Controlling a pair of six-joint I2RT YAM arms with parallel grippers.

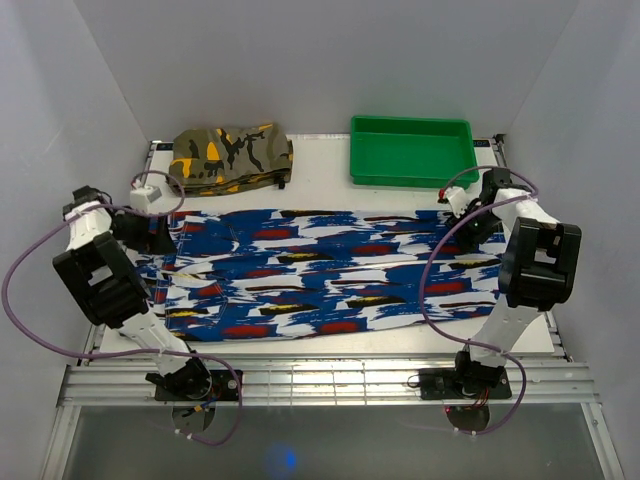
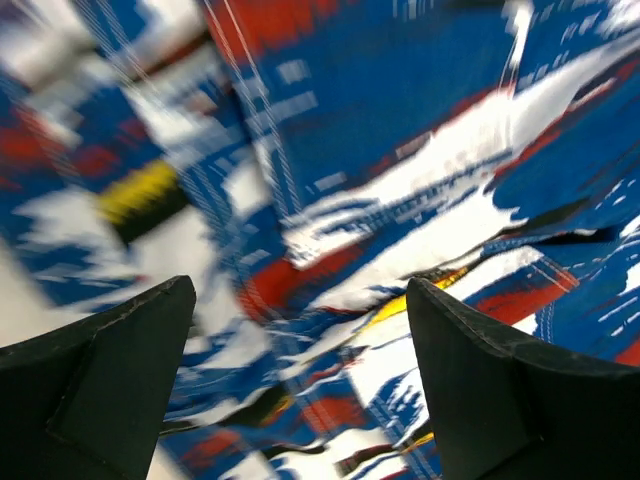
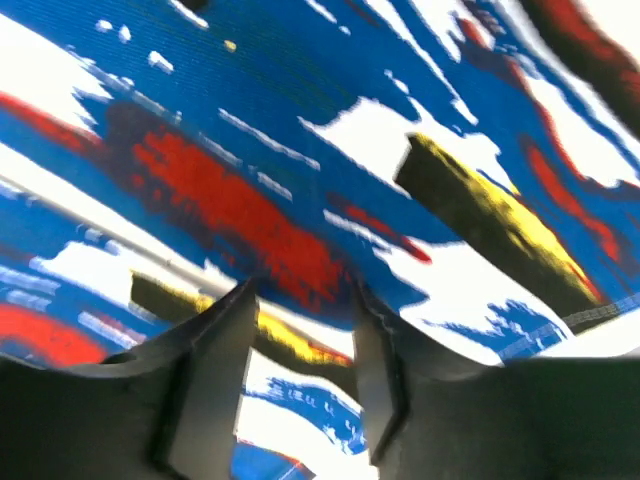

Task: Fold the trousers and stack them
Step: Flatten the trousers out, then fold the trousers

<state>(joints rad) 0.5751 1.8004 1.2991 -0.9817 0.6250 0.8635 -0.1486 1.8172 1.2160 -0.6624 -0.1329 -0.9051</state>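
The trousers (image 1: 330, 272), in a blue print with white, red, black and yellow streaks, lie flat across the table as a long band. My left gripper (image 1: 160, 236) hovers at their left end. In the left wrist view it (image 2: 300, 292) stands wide open just above the blurred fabric (image 2: 400, 150), with nothing between its fingers. My right gripper (image 1: 468, 228) is at the right end. In the right wrist view it (image 3: 300, 295) is partly open, and the cloth (image 3: 250, 180) lies below the gap, not pinched.
A folded olive camouflage garment (image 1: 230, 155) lies at the back left of the table. A green tray (image 1: 410, 125) stands at the back right. White walls close in the back and both sides.
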